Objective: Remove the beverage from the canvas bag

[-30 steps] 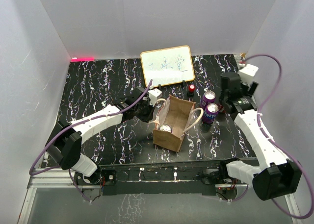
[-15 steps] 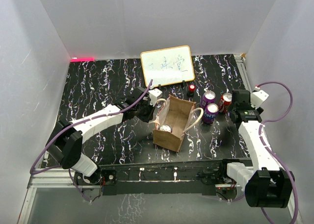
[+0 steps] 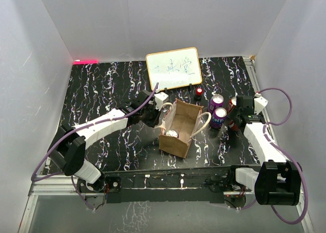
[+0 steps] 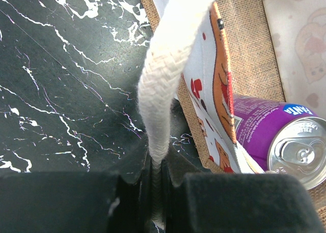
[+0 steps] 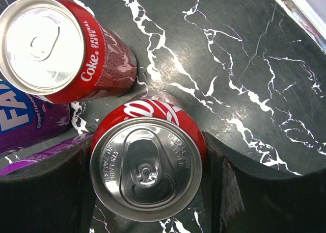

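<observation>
The tan canvas bag (image 3: 179, 127) stands open mid-table, with a silver-topped can (image 3: 171, 133) inside. In the left wrist view this is a purple Fanta can (image 4: 285, 141) lying in the bag (image 4: 249, 49). My left gripper (image 3: 155, 113) is shut on the bag's pale rope handle (image 4: 163, 75), which runs between its jaws (image 4: 159, 166). My right gripper (image 3: 233, 123) is shut on an upright red Coke can (image 5: 146, 164) standing on the table right of the bag. A second Coke can (image 5: 56, 47) stands just beyond it.
Two purple cans (image 3: 218, 109) stand between the bag and the Coke cans, and both show in the right wrist view (image 5: 25, 123). A white framed board (image 3: 173, 69) stands at the back, with a small red-topped object (image 3: 198, 93) before it. The table's right edge (image 3: 250, 70) is near.
My right arm swung in from the back right and lowered beside the purple cans; its jaws now hold a red can. The left arm and the bag have not moved.
</observation>
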Available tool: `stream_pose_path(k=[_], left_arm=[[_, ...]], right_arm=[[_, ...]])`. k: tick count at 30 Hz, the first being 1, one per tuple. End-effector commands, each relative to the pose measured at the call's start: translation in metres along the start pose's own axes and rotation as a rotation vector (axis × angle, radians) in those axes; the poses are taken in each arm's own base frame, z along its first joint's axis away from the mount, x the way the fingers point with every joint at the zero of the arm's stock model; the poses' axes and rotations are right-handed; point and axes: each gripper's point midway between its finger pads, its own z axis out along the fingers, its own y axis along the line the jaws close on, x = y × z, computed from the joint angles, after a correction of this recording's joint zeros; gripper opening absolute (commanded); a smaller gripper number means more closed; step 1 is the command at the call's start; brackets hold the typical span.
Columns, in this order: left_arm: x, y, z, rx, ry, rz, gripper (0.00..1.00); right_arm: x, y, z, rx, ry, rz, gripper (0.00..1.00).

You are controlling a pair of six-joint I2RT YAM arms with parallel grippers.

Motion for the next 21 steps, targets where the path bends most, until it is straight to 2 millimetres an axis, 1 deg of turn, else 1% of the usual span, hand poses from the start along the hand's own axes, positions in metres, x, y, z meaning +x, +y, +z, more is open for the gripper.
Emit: stream_pose_path(k=[1, 2, 4, 7, 8, 10, 11, 13, 18, 21], left_arm=[[-0.0065, -0.0037, -0.0063, 0.003, -0.003, 0.006, 0.02], [-0.0066, -0.0035, -0.0061, 0.002, -0.002, 0.006, 0.02], [-0.0065, -0.0034, -0.0059, 0.001, -0.001, 0.006, 0.02], [-0.0059, -0.0027, -0.0056, -0.002, 0.001, 0.006, 0.02], [-0.0059, -0.0028, -0.0057, -0.002, 0.001, 0.006, 0.02], [-0.0061, -0.0029, -0.0057, -0.002, 0.0, 0.005, 0.02], [-0.0058, -0.0028, -0.0053, -0.001, 0.001, 0.006, 0.02], [-0.0054, -0.0029, -0.0051, -0.001, 0.003, 0.005, 0.02], [-0.0052, -0.0034, -0.0046, 0.002, 0.005, 0.004, 0.02], [-0.0051, -0.0037, -0.0037, 0.004, 0.007, 0.003, 0.02]], right_arm=[[-0.0362, 0.0202, 0.0021, -0.071, -0.129, 0.034, 0.08], [-0.0369, 0.0209, 0.0024, -0.074, -0.132, 0.032, 0.09], [-0.0373, 0.0221, 0.0034, -0.076, -0.132, 0.029, 0.13], [-0.0342, 0.0225, 0.006, -0.076, -0.122, 0.023, 0.17], [-0.0333, 0.0221, 0.0065, -0.074, -0.12, 0.022, 0.23], [-0.0309, 0.0211, 0.0079, -0.07, -0.115, 0.019, 0.38], [-0.0305, 0.0206, 0.0079, -0.069, -0.115, 0.02, 0.45], [-0.0315, 0.0203, 0.0063, -0.071, -0.119, 0.018, 0.51], [-0.0356, 0.0193, 0.0022, -0.075, -0.136, 0.018, 0.75], [-0.0356, 0.021, -0.0005, -0.091, -0.134, 0.017, 0.85]])
